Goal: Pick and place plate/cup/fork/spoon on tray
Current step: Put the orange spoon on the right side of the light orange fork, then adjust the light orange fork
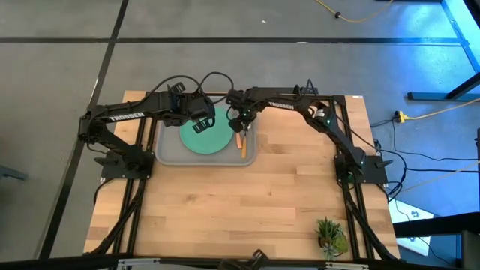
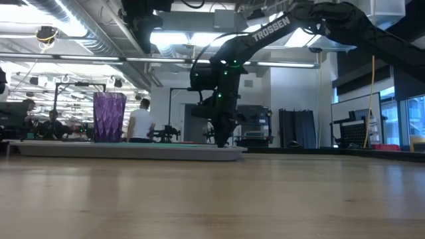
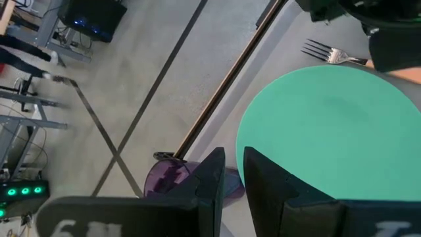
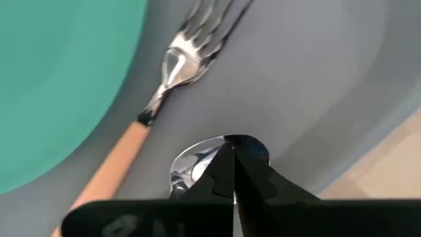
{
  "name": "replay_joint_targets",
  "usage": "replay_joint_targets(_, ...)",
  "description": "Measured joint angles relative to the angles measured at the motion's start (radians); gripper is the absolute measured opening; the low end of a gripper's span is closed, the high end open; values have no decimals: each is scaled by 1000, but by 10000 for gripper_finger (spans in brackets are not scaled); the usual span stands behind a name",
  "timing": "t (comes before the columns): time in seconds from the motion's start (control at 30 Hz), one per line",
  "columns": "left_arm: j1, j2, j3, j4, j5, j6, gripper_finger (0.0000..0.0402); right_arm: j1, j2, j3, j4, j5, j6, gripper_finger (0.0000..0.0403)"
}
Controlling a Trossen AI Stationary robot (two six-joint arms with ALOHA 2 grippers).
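Observation:
The grey tray (image 1: 169, 154) lies at the table's far left. The teal plate (image 1: 206, 139) lies on it, also in the left wrist view (image 3: 329, 131). The purple cup (image 2: 109, 117) stands upright on the tray's left part. My left gripper (image 3: 233, 174) hangs above the cup (image 3: 164, 181), empty, its fingers a narrow gap apart. The fork (image 4: 177, 62) lies on the tray beside the plate, orange handle (image 4: 112, 164) toward the near side. My right gripper (image 4: 233, 164) is shut, low over the tray's right part, on the spoon (image 4: 194, 161). My right gripper comes from above, fingers pointing down, shut over the spoon at the end of its silver bowl (image 4: 197, 158). The fingers hide the place of contact. The bowl shows just past the fingertips, close to the tray floor; whether it rests there I cannot tell.
A small green potted plant (image 1: 330, 234) stands at the table's near right corner. The wide wooden table top (image 1: 247, 210) lies on the near side of the tray. People and equipment show in the room behind the table.

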Motion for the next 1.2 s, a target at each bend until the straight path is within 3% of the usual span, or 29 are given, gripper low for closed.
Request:
replay_joint_targets(0.3,0,0,0,0,0,0,50,-25,0,0,-1,31,-36,1)
replay_joint_targets(0.43,0,0,0,0,0,0,50,-19,0,22,-33,-44,0,0)
replay_joint_targets(0.67,0,0,0,0,0,0,50,27,-5,72,7,-49,2,0)
replay_joint_targets(0.77,0,0,0,0,0,0,50,32,2,72,38,-30,-18,0)
replay_joint_targets(0.93,0,0,0,0,0,0,50,32,8,71,133,119,-82,0)
replay_joint_targets(1.2,0,0,0,0,0,-1,50,7,28,72,145,53,-97,0)
